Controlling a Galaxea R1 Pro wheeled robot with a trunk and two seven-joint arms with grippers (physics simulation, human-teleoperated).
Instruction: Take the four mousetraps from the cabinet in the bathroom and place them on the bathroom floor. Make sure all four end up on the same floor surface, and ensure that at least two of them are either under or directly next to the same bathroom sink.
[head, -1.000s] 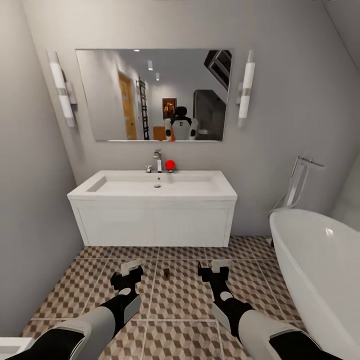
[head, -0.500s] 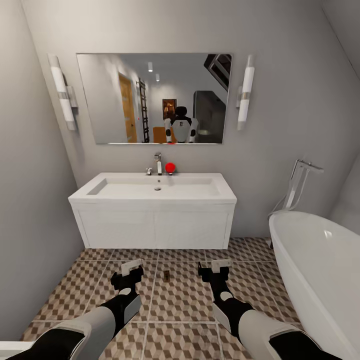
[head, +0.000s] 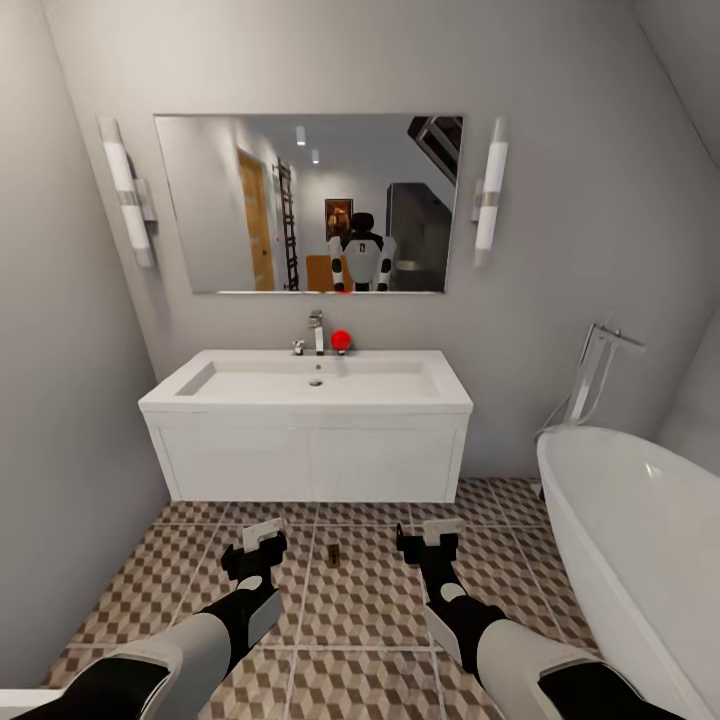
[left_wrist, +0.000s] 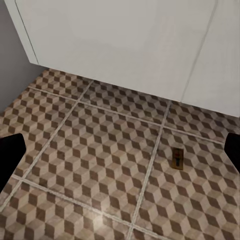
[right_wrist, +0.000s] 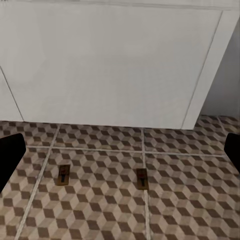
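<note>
Cube-patterned tiles in brown, beige and white covered the bathroom floor (head: 360, 620), crossed by thin pale grout lines. From the head camera, the left gripper (head: 262, 542) and the right gripper (head: 428, 538) were seen held low over these tiles, side by side and well apart. In each wrist view the dark fingertips were seen at opposite edges of the picture, so both pairs of fingers were spread wide, and nothing was held between them.

On the tiles between the two grippers, one mousetrap (head: 333, 552) was seen lying flat, a small tan board. It was also seen in the left wrist view (left_wrist: 177, 158), just beside a grout line. In the right wrist view, two mousetraps were seen on the floor, one (right_wrist: 63, 174) apart from the other (right_wrist: 142, 178), both in front of the white cabinet front.

Beyond them, the bathroom sink (head: 306, 425) was mounted on the grey wall, with a chrome faucet (head: 316, 332) and a small red ball (head: 341, 340) at its back edge. A mirror (head: 308, 203) hung above, reflecting the robot, with a tube lamp at either side. A white bathtub (head: 630, 540) stood to the right.
</note>
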